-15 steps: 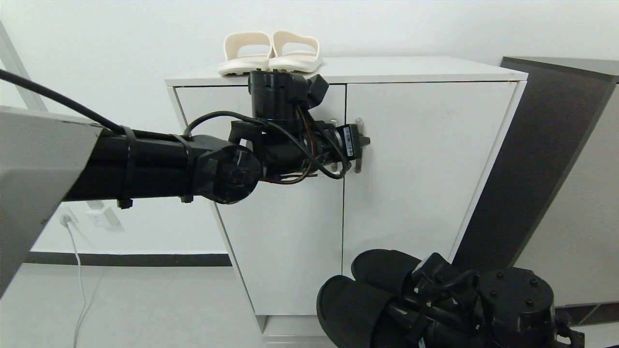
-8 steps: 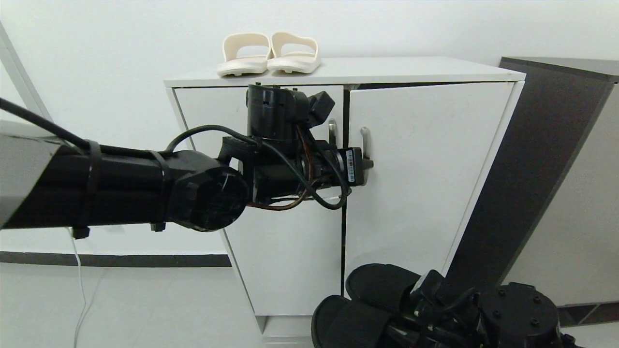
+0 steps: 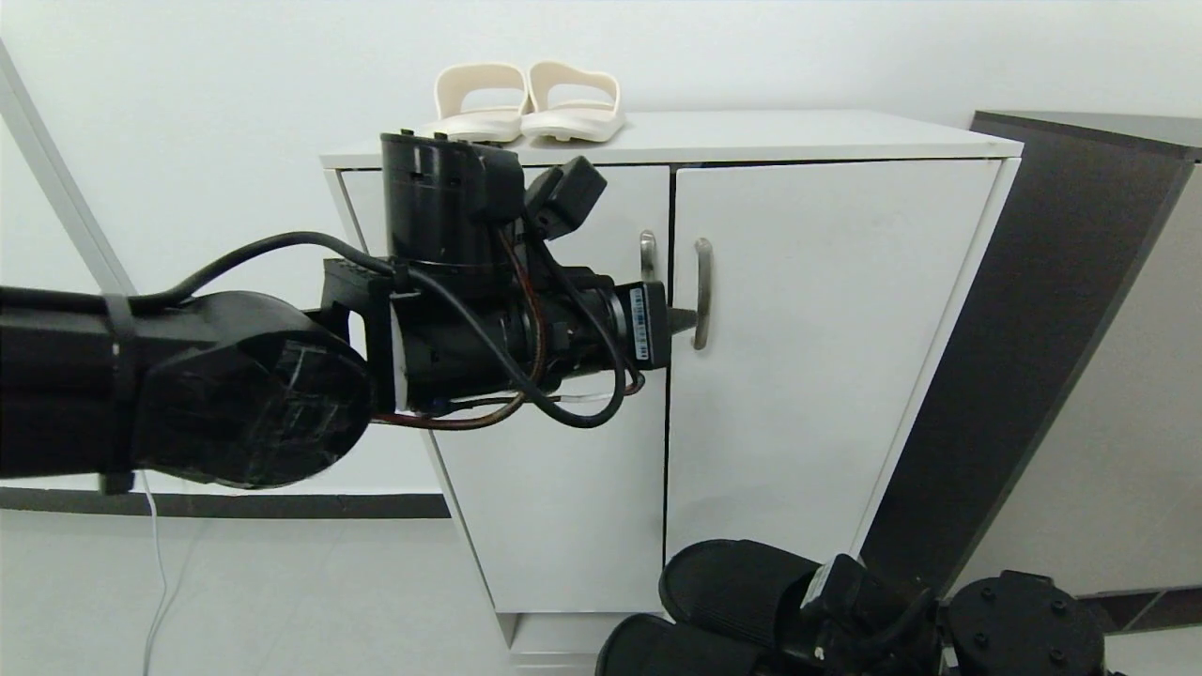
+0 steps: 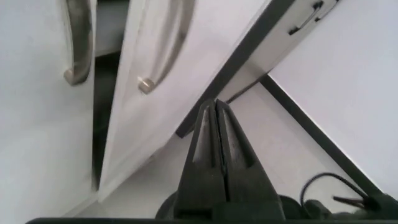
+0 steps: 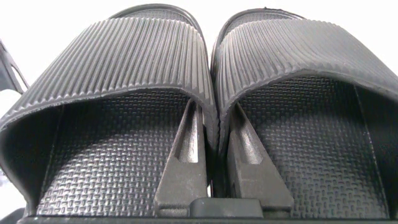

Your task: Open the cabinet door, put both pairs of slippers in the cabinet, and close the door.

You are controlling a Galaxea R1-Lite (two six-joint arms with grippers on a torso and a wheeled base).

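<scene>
A white cabinet (image 3: 817, 376) stands before me with two doors and metal handles. In the left wrist view its right door (image 4: 134, 134) stands slightly ajar, with a dark gap beside it. My left gripper (image 3: 688, 320) (image 4: 216, 107) is shut on nothing, its tip just beside the lower part of the right door's handle (image 3: 701, 291) (image 4: 163, 46). Cream slippers (image 3: 526, 99) lie side by side on the cabinet top. Low at the front right, my right gripper (image 3: 831, 596) (image 5: 216, 107) is shut on the black slippers (image 3: 732, 582) (image 5: 124, 74), pinching their touching inner straps.
Another cabinet with a dark grey side stands to the right of the white cabinet. A white cable (image 3: 150, 563) hangs down the wall to the floor at the left. The left door's handle (image 3: 646, 258) is close behind my left wrist.
My left arm has drawn back toward me, and the right door came ajar. The black slippers sit lower in the picture.
</scene>
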